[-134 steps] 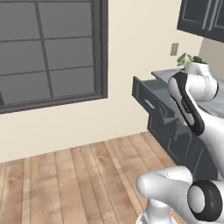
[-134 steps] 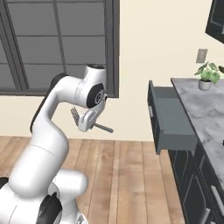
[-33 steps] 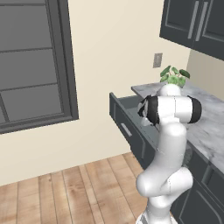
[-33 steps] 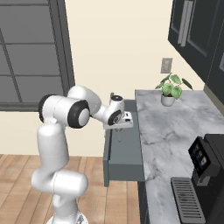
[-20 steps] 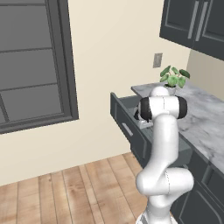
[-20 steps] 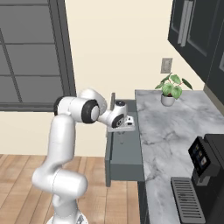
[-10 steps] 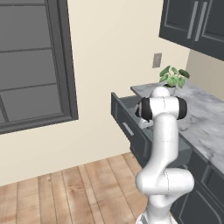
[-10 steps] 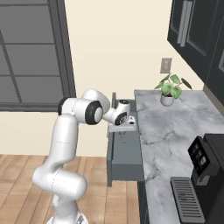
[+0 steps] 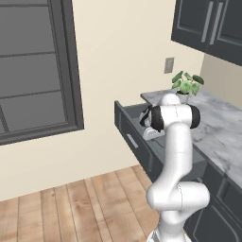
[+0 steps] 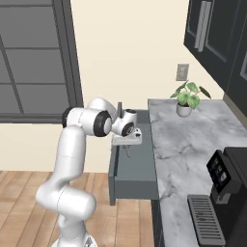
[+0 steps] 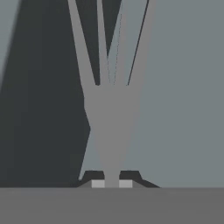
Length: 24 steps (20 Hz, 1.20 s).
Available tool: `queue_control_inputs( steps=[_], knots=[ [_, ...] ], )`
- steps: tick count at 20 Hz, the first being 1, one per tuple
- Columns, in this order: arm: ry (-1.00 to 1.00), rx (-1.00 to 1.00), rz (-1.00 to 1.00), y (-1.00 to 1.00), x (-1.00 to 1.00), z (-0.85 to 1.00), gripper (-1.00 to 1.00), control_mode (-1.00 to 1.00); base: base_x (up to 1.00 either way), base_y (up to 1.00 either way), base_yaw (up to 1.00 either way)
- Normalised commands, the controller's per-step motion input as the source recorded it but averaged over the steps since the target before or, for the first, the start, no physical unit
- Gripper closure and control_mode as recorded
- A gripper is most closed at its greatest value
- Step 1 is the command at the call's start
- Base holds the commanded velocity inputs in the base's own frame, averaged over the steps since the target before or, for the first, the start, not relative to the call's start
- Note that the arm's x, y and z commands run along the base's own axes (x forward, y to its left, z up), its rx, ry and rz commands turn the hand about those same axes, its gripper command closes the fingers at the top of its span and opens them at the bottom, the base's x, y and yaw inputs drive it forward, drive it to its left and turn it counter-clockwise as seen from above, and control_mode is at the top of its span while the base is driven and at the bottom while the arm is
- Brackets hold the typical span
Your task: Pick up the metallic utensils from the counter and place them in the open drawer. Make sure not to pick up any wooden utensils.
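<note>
The gripper (image 10: 127, 150) has come down over the drawer (image 10: 133, 183), jaws clamped on the fork (image 11: 111, 113), so release is due.

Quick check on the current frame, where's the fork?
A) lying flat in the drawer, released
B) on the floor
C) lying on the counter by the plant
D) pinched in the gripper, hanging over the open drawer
D: the gripper is shut on the fork, whose tines stick out past the fingertips in the hand view, above the open drawer.
</note>
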Motion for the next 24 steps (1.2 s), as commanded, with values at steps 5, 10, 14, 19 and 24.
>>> queue_control_inputs(
  steps=[5,10,14,19,24],
  knots=[
    [0.08,0.00,0.00,1.00,-0.57,-0.89,1.00,-1.00,0.00,0.00,0.00],
    [0.25,0.00,0.00,1.00,-0.55,-0.94,1.00,-1.00,0.00,0.00,0.00],
    [0.27,-0.01,0.00,1.00,-0.69,-0.65,1.00,-1.00,0.00,0.00,0.00],
    [0.31,-0.01,0.00,1.00,-0.46,-0.56,1.00,-1.00,0.00,0.00,0.00],
    [0.07,-0.17,-0.06,0.58,-0.56,0.50,1.00,-1.00,0.00,0.00,0.00]
  ],
)
